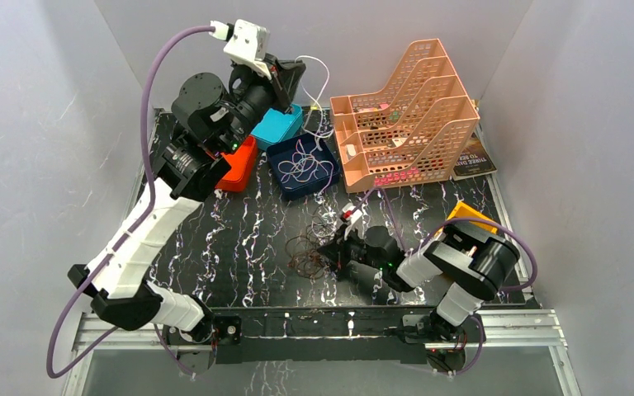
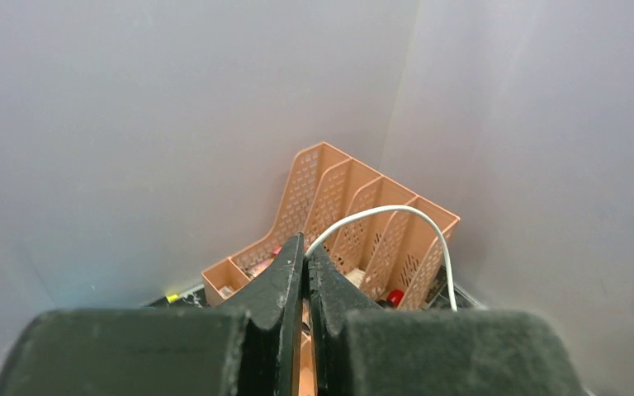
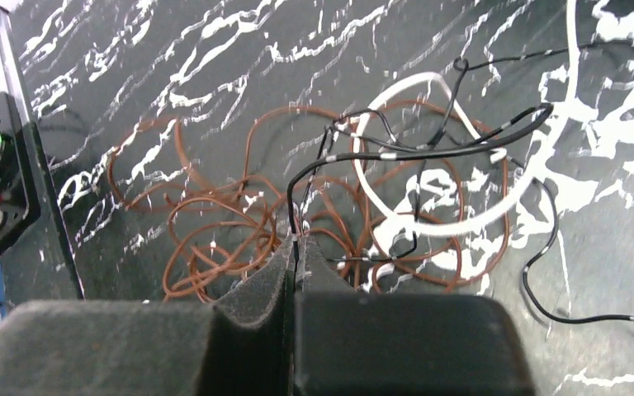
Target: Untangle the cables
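Observation:
A tangle of cables lies on the dark marbled table: brown loops (image 3: pixel 215 239), a thin black strand (image 3: pixel 396 153) and a white ring (image 3: pixel 417 80). In the top view this bunch (image 1: pixel 305 256) sits at the front centre. My right gripper (image 3: pixel 295 243) (image 1: pixel 330 252) rests low at its edge, shut on the black strand. My left gripper (image 2: pixel 305 247) (image 1: pixel 293 78) is raised high at the back, shut on a white cable (image 2: pixel 396 210) (image 1: pixel 320 82) that arcs down toward a dark blue bin (image 1: pixel 322 183) holding more whitish loops (image 1: pixel 301 165).
A peach file organiser (image 1: pixel 404 124) (image 2: pixel 330 190) stands at the back right, with a book (image 1: pixel 472 161) beside it. A teal bin (image 1: pixel 276 125) and a red bin (image 1: pixel 239 165) sit left of the blue one. A yellow object (image 1: pixel 470 216) lies behind the right arm. Grey walls enclose the table.

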`<control>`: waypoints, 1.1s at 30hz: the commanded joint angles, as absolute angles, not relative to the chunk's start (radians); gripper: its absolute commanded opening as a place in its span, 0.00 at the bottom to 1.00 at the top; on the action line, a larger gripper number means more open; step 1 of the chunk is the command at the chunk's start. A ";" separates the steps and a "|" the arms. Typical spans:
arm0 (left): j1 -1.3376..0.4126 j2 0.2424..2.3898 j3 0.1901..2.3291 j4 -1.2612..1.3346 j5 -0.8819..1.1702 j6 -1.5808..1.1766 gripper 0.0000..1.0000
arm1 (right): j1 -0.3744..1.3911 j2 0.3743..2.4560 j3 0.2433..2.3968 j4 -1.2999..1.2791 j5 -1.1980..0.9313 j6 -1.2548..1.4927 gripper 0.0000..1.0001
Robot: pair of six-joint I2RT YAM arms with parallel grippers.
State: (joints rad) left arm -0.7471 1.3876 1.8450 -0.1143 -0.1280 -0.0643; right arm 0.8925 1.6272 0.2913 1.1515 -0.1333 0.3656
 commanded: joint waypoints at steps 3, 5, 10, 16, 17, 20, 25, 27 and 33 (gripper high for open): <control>-0.738 1.432 1.934 -0.116 -0.159 0.019 0.00 | 0.894 1.496 0.256 1.104 -0.162 0.376 0.08; -0.737 1.448 1.960 -0.120 -0.161 0.033 0.00 | 0.894 1.419 0.259 1.012 -0.158 0.359 0.10; -0.736 1.485 2.017 -0.119 -0.156 0.058 0.00 | 0.894 1.228 0.264 0.814 -0.137 0.309 0.32; -0.735 1.502 2.047 -0.117 -0.138 0.071 0.00 | 0.894 0.960 0.286 0.593 -0.061 0.254 0.51; -0.734 1.502 2.050 -0.117 -0.137 0.071 0.00 | 0.894 0.923 0.302 0.555 -0.044 0.239 0.53; -0.734 1.504 2.057 -0.120 -0.135 0.074 0.00 | 0.894 0.840 0.371 0.428 0.022 0.196 0.56; -0.735 1.504 2.066 -0.127 -0.127 0.074 0.00 | 0.894 0.801 0.459 0.314 0.213 0.148 0.64; -0.734 1.502 2.066 -0.127 -0.124 0.075 0.00 | 0.894 0.844 0.490 0.293 0.253 0.114 0.64; -0.734 1.489 2.069 -0.142 -0.121 0.075 0.00 | 0.838 1.024 0.573 0.335 0.120 0.079 0.64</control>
State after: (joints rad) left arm -0.7403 1.5173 2.0300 -0.1440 -0.1345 0.0639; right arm 0.8764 0.9386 0.4995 0.3283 0.1661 0.1261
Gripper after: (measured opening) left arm 0.013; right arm 0.637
